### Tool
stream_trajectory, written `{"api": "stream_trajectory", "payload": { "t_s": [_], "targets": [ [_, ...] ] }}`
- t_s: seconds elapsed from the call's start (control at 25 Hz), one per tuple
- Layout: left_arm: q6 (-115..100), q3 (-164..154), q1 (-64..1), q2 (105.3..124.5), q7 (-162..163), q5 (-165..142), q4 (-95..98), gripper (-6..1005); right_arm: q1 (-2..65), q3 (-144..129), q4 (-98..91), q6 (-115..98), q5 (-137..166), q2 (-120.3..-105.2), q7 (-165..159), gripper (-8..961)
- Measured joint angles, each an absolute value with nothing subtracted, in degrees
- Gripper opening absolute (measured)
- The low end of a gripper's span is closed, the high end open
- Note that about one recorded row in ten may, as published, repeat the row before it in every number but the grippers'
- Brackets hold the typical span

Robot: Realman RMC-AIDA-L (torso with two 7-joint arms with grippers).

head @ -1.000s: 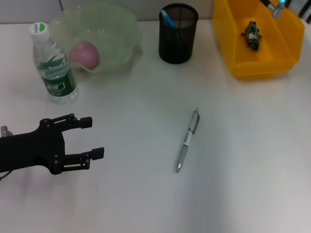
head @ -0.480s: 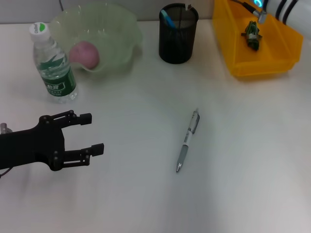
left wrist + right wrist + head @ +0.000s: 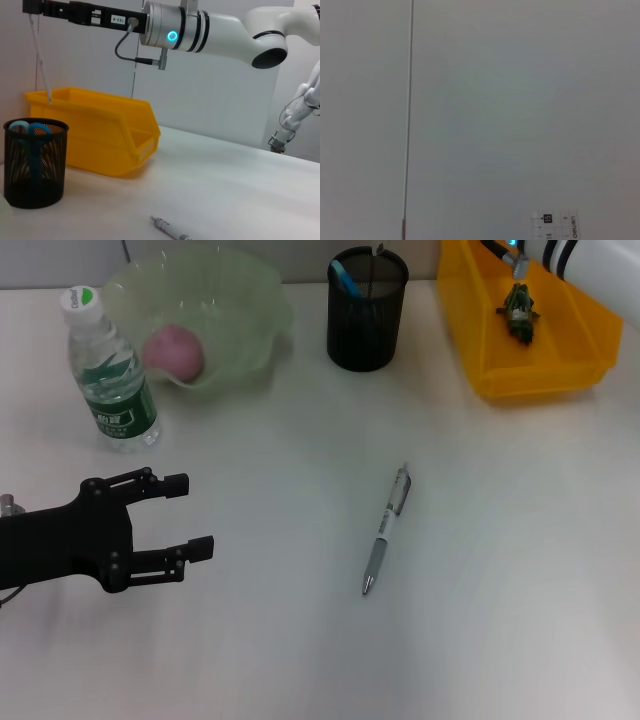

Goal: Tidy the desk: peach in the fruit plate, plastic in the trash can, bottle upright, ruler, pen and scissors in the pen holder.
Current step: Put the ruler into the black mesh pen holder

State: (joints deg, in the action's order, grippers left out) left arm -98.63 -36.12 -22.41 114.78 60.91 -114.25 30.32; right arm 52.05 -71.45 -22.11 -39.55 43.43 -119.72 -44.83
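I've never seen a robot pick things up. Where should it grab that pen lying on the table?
Probably from straight above, at the middle of the pen: it lies flat and alone on the table, so fingers can close across its thin barrel. The open left gripper is nearest.

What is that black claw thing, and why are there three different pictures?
It is a robot with two arms. One picture comes from a camera on its head, looking down at a desk; the others come from its wrists. The claw is its left tool, open and empty. On the desk are a bottle, a bowl with a peach, a pen, a black cup holding scissors, and a yellow bin. The left wrist camera shows the right tool holding a clear ruler above the cup.
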Motion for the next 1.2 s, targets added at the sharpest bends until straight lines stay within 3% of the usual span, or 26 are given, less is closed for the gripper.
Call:
{"api": "stream_trajectory", "payload": {
  "t_s": [1.0,1.08,1.2],
  "targets": [
    [-99.9,-36.1,-21.7,114.69,60.9,-114.3,30.3,834,53.5,-72.2,-21.2,-36.9,43.6,-119.7,-44.2,508],
    [-99.9,-36.1,-21.6,114.61,60.9,-114.3,30.3,834,53.3,-72.2,-21.2,-37.2,43.6,-119.7,-44.2,614],
    [-100.1,-36.0,-21.4,114.59,60.6,-114.3,30.3,834,53.0,-72.2,-21.2,-38.3,43.5,-119.74,-44.2,617]
  ]
}}
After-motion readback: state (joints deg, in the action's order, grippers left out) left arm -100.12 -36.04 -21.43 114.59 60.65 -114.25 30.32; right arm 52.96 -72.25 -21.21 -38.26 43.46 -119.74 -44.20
